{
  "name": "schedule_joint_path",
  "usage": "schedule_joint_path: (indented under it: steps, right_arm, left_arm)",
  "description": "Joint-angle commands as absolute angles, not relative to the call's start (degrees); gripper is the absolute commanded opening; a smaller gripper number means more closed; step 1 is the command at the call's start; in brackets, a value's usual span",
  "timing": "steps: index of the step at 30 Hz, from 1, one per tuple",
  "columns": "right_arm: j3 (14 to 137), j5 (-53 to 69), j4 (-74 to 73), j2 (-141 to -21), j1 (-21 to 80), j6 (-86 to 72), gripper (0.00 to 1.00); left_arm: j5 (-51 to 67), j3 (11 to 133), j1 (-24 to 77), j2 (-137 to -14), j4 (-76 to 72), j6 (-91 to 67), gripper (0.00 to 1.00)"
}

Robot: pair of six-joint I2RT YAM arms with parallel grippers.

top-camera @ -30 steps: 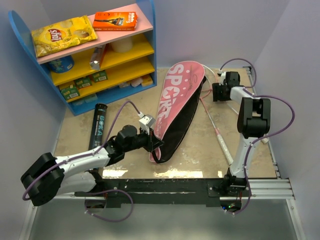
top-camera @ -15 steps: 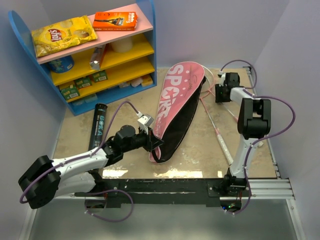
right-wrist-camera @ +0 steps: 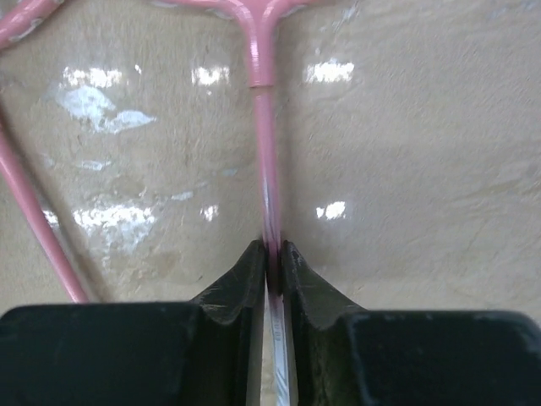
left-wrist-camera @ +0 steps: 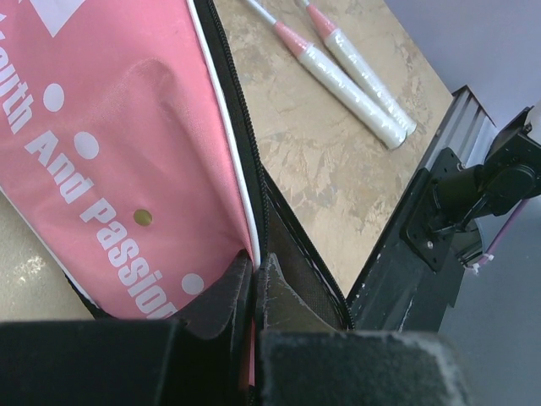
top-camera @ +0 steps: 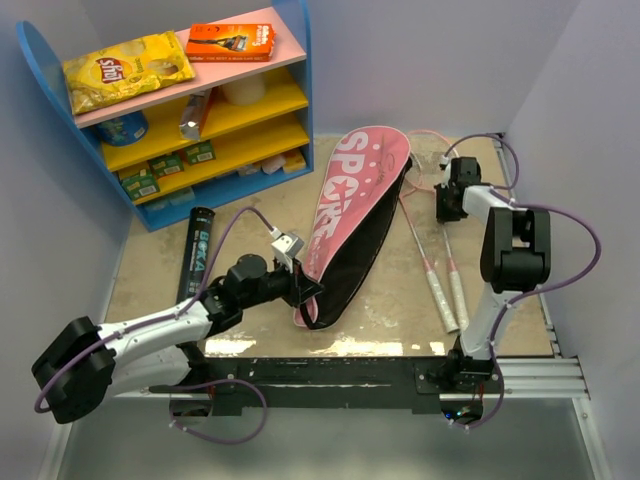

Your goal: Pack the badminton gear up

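So left gripper (left-wrist-camera: 256,269) pinches the edge of the pink "SPORT" racket cover (left-wrist-camera: 110,127). Meanwhile right gripper (right-wrist-camera: 272,255) squeezes a thin pink racket shaft (right-wrist-camera: 261,144).

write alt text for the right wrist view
The right gripper is shut on a thin pink racket shaft, which runs straight up from the jaws to where the frame forks at the top edge. A second pink shaft slants across the lower left, over a glossy tan table.

Bare tabletop (top-camera: 290,190) between shelf (top-camera: 306,100) and racket cover (top-camera: 355,200); rackets (top-camera: 438,295) crowd right side.
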State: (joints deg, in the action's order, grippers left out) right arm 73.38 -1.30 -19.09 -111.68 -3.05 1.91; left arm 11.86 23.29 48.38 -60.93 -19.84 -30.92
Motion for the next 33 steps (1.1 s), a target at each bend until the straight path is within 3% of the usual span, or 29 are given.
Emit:
schedule_joint_path:
  steps: [1,7,19,26,33]
  right_arm:
    - [69.96,-4.48,-24.87,-110.04,-1.94,-0.69,0.12]
    - [71.10,-7.73,-25.57,-105.31,-1.32,-2.98,0.00]
    - [84.64,-12.84,-37.70,-95.81,2.46,-10.89,0.00]
    - [76.75,-13.00,-38.06,-84.56,6.58,-20.64,0.00]
    - [69.71,-15.91,-39.99,-73.49,20.20,-28.46,0.00]
  left_arm:
    - [13.18,23.55,48.16,-58.80,-23.47,-31.29,0.00]
    - [12.57,25.40,48.16,-58.80,-20.57,-30.76,0.00]
    - [8.18,30.23,48.16,-58.36,-14.59,-29.62,0.00]
    - [7.74,35.94,48.16,-62.05,-11.34,-28.65,0.00]
    - [4.31,37.88,47.81,-66.00,-10.81,-28.83,0.00]
